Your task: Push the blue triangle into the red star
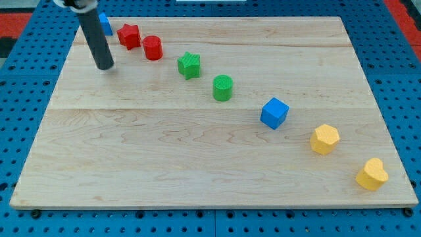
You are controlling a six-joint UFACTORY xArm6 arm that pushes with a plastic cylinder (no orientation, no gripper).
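Observation:
The blue triangle (105,24) lies at the view's top left, mostly hidden behind my rod, so its shape is hard to make out. The red star (129,35) lies just to its right, a small gap apart. My tip (105,67) rests on the board below the blue triangle and to the lower left of the red star, touching neither.
A red cylinder (152,47), green star (189,64), green cylinder (223,87), blue cube (274,112), yellow hexagon (325,139) and yellow heart (372,174) run diagonally towards the view's bottom right on the wooden board (197,164).

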